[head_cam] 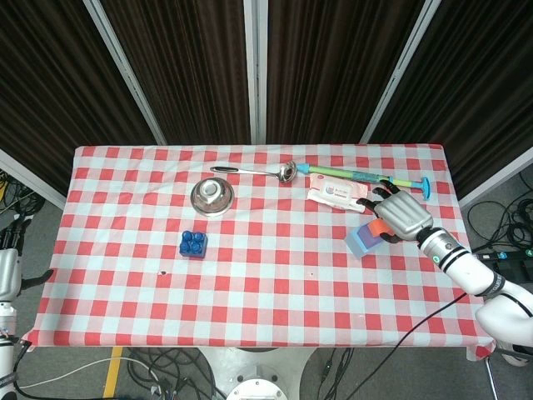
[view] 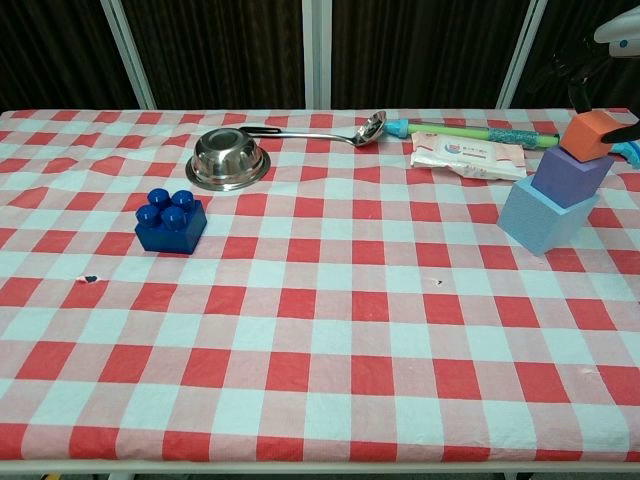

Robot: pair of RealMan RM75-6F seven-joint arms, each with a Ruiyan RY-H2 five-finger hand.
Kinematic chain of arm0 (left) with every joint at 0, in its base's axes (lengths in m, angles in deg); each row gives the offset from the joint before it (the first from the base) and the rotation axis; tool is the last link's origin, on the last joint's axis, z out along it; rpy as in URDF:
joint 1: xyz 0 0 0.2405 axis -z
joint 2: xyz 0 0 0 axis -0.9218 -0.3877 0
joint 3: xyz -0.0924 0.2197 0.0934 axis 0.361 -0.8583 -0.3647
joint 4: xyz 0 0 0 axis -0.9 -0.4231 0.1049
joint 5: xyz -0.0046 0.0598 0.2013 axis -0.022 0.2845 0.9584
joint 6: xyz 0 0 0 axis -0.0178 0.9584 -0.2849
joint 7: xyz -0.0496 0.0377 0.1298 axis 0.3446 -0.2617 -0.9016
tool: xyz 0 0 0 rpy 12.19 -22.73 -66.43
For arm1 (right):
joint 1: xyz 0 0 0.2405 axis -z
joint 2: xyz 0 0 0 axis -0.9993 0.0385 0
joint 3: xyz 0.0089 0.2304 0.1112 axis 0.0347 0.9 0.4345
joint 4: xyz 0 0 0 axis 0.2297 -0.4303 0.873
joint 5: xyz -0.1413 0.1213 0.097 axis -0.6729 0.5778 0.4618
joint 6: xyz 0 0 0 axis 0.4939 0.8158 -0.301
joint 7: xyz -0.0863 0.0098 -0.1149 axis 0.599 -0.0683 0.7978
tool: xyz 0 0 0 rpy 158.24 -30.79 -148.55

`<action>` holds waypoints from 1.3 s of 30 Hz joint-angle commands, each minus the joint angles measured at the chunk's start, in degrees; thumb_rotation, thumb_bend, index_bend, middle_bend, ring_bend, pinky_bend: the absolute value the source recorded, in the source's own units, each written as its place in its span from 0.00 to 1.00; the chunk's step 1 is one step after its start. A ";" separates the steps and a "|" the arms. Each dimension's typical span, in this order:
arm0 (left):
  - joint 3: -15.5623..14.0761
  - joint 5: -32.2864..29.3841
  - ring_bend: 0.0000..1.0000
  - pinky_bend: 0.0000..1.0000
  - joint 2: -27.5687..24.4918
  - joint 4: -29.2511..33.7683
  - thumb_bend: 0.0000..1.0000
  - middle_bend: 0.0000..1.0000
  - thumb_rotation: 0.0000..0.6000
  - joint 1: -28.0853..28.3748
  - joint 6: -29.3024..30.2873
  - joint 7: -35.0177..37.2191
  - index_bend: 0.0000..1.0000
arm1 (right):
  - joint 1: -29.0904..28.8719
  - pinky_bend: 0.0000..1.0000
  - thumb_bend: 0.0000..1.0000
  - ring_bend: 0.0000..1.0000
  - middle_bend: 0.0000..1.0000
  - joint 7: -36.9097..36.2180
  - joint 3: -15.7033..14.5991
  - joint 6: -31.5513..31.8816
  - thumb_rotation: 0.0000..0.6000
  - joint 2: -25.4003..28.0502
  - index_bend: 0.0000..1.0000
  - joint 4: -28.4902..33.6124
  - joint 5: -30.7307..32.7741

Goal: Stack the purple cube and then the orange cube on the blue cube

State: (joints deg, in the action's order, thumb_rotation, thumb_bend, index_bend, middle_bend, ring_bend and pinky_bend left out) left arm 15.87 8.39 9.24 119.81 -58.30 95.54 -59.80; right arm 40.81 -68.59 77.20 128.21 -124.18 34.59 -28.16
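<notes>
The light blue cube (view: 543,217) stands near the table's right edge with the purple cube (view: 571,172) on top of it. The orange cube (view: 592,134) sits on the purple cube, slightly tilted and off toward the right. My right hand (head_cam: 403,214) is over the stack and grips the orange cube (head_cam: 376,227); dark fingers (view: 624,127) show beside it at the chest view's right edge. In the head view most of the stack shows, with the orange, purple and blue cubes all visible. My left hand appears only at the head view's left edge.
A wipes packet (view: 467,153) and a green-blue stick (view: 480,131) lie just behind the stack. A steel bowl (view: 229,158) and a ladle (view: 345,131) sit at the back centre. A dark blue studded brick (view: 171,220) is at the left.
</notes>
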 commanded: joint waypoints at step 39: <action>-0.59 2.58 0.14 0.28 -0.25 0.41 0.08 0.17 1.00 0.04 1.64 1.92 0.15 | 18.44 0.00 0.04 0.00 0.16 19.07 1.15 32.29 1.00 7.48 0.03 18.89 0.56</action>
State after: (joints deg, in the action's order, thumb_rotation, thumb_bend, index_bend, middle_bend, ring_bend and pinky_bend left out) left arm 15.58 10.16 9.02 120.36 -58.34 96.80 -58.72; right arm 49.90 -60.57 78.59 148.50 -114.95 48.65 -29.50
